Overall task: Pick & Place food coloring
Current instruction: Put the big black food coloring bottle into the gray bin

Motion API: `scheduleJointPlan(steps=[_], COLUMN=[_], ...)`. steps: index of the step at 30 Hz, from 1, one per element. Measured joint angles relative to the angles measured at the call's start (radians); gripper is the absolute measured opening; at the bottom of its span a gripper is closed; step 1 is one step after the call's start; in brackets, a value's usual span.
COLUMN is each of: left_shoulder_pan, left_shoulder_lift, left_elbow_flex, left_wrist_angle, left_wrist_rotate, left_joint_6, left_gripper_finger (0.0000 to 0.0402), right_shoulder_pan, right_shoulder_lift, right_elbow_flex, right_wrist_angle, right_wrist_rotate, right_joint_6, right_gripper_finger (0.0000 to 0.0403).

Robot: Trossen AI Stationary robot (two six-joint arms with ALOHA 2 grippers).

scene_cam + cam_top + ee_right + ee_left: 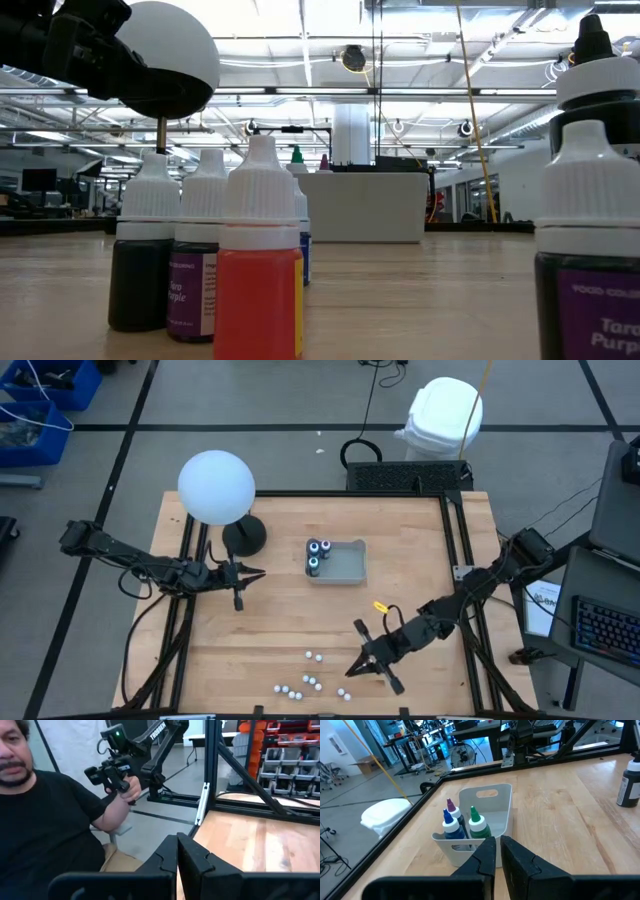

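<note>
Several tiny white-capped food coloring bottles (310,682) stand loose by the table's near edge. The low view shows them close up, among them a red one (258,270). Three more bottles (462,822), blue, purple and green, stand in the left end of the grey tray (348,565) at mid-table. My left gripper (258,572) is shut and hovers left of the tray, pointing at it (498,845). My right gripper (348,672) is shut, just right of the loose bottles. Its wrist view (177,845) looks past the table's edge.
A lamp with a white globe (215,485) and dark round base (243,537) stands behind my left gripper. A small yellow tag hangs on my right arm's cable. A person holding a hand controller (112,772) sits beyond the table edge.
</note>
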Motion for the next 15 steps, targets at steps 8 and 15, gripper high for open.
scheduleJointPlan(steps=[8,15], left_shoulder_pan=[0.000,0.000], left_shoulder_lift=[0.000,0.000], left_elbow_flex=[0.000,0.000], left_wrist_angle=[-0.002,-0.001], left_wrist_rotate=[0.000,-0.002], left_joint_6=[-0.007,-0.001], left_gripper_finger=[0.0035,0.0035], right_shoulder_pan=[-0.001,-0.001], right_shoulder_lift=[-0.130,-0.194], right_elbow_flex=[-0.223,-0.370], right_wrist_angle=[0.199,0.267], right_wrist_rotate=[0.074,0.124], right_joint_6=[-0.007,-0.003], right_gripper_finger=[0.0000,0.0000])
